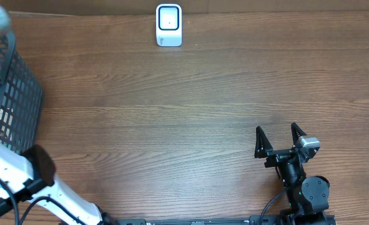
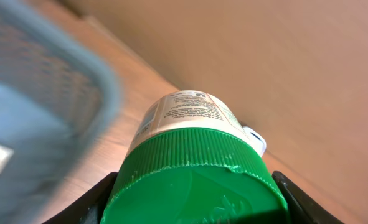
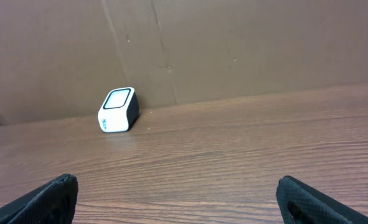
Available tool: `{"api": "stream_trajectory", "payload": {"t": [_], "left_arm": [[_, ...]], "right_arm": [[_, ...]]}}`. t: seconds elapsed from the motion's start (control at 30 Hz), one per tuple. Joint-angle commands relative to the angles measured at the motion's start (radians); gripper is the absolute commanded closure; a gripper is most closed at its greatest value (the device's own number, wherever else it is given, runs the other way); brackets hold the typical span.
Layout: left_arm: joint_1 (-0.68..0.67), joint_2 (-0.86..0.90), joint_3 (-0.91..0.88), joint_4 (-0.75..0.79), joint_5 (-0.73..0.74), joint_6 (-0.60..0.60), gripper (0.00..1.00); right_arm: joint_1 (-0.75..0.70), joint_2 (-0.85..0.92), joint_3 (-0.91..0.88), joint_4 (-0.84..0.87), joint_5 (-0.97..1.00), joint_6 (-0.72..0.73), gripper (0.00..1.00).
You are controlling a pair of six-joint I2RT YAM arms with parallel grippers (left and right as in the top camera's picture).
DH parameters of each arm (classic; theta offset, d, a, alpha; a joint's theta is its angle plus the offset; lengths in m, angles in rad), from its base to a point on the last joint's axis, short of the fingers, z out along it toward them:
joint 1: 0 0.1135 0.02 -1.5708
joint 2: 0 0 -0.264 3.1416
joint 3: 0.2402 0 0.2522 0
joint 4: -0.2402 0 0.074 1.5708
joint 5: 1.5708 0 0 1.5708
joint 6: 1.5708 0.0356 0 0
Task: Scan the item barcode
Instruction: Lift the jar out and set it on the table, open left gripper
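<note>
**Ana:** What did the view from above show?

**Ben:** A white scanner sat at the far edge of the wooden table, near the middle. A dark mesh basket stood at the far left. The right gripper was near and to the right, its two fingers apart with nothing between them. The left arm came in at the near left corner. I could not tell where its gripper was from there.

**Ana:** And the left wrist view?

**Ben:** The left gripper was clamped on a bottle, one finger on each side of its green lid. The bottle pointed at the far wall, with the blurry basket on its left. The scanner peeked out behind the bottle.

**Ana:** And the right wrist view?

**Ben:** Its fingers were wide apart and empty. The scanner sat far ahead, to the left, by the brown wall.
</note>
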State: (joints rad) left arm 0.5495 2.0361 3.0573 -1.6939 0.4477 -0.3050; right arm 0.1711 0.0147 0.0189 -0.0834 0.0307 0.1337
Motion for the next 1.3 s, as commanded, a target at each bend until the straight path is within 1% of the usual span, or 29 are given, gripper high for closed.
{"api": "stream_trajectory", "payload": {"t": [0.0,0.13,0.23,0.5,0.73,0.87,1.0,1.1,1.27], "left_arm": [[-0.120,-0.054,0.007,0.005,0.043,0.061,0.60],[-0.253,-0.060,-0.047,0.004,0.042,0.096,0.62],[-0.330,-0.070,-0.134,0.004,-0.003,0.104,0.62],[-0.481,-0.094,-0.505,0.004,-0.211,0.104,0.62],[-0.560,-0.093,-0.882,0.017,-0.391,0.075,0.65],[-0.575,-0.093,-1.096,0.093,-0.426,0.065,0.66],[-0.574,-0.093,-1.303,0.235,-0.430,0.037,0.66],[-0.572,-0.093,-1.401,0.328,-0.440,0.007,0.66],[-0.572,-0.093,-1.534,0.460,-0.537,-0.078,0.65]], "right_arm": [[0.002,-0.012,-0.011,0.002,0.001,-0.005,0.00],[0.002,-0.012,-0.011,0.002,0.000,-0.005,0.00],[0.002,-0.012,-0.011,0.002,0.000,-0.005,0.00],[0.002,-0.012,-0.011,0.002,0.000,-0.004,0.00],[0.002,-0.012,-0.011,0.002,0.000,-0.004,0.00],[0.002,-0.012,-0.011,0.002,0.001,-0.005,0.00],[0.002,-0.012,-0.011,0.002,0.000,-0.005,0.00],[0.002,-0.012,-0.011,0.002,0.000,-0.004,0.00],[0.002,-0.012,-0.011,0.002,0.000,-0.005,0.00]]}}
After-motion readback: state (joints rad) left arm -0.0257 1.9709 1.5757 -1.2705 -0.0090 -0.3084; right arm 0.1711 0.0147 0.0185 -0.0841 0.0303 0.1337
